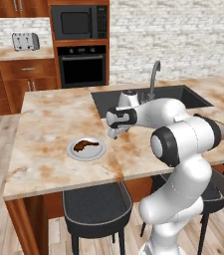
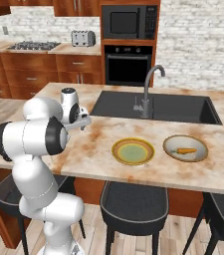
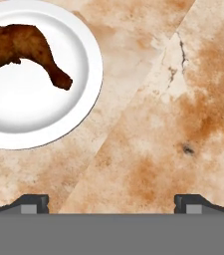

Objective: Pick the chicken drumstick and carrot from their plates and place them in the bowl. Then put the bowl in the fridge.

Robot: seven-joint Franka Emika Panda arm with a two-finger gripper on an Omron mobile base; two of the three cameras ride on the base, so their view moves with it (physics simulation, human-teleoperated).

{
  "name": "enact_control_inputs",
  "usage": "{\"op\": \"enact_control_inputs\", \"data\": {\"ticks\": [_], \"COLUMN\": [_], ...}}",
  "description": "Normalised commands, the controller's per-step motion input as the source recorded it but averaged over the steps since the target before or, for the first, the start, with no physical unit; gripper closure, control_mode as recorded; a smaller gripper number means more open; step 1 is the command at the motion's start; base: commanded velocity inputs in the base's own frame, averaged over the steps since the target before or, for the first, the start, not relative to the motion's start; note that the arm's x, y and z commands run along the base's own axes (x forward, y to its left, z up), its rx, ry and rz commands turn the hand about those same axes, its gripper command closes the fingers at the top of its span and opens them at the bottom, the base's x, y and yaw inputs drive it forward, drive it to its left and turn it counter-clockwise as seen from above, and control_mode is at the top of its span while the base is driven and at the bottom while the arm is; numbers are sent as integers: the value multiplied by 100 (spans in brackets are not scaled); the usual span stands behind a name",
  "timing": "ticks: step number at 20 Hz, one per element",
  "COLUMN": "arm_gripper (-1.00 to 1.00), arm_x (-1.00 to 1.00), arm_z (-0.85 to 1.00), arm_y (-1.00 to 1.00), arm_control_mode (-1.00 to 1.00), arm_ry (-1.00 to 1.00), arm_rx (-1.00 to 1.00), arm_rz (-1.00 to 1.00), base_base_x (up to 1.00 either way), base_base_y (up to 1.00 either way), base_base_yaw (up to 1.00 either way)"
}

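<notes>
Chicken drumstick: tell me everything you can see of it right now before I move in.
The chicken drumstick is a dark reddish-brown piece of meat with a rough, roasted-looking surface, thick at one end and narrowing to a small knob at the other. It lies flat on the white plate, off its centre, touching nothing else. The plate sits on the marble island counter, left of the sink. The end effector hangs open above bare counter beside the plate, clear of the meat.

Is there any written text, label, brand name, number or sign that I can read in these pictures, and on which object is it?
None: no text can be read in any view.
The microwave, the wall oven and the toaster show no legible brand or numbers; any control marks are too small and blurred.
The white plate with the chicken drumstick is plain.
</notes>
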Motion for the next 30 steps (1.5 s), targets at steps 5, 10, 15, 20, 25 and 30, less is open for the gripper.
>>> {"op": "enact_control_inputs", "data": {"ticks": [5,10,15,20,25,30], "arm_gripper": [-100,-100,-100,-100,-100,-100], "arm_x": [0,0,16,32,34,33], "arm_z": [0,0,-6,-6,-7,-10], "arm_y": [0,0,22,61,62,46], "arm_control_mode": [-100,-100,-100,-100,-100,-100], "arm_ry": [0,0,3,-2,-9,0], "arm_rx": [0,0,-4,-19,-24,-9], "arm_rz": [0,0,8,27,16,10], "base_base_x": [0,0,0,0,0,0], "base_base_y": [0,0,0,0,0,0], "base_base_yaw": [0,0,0,0,0,0]}}
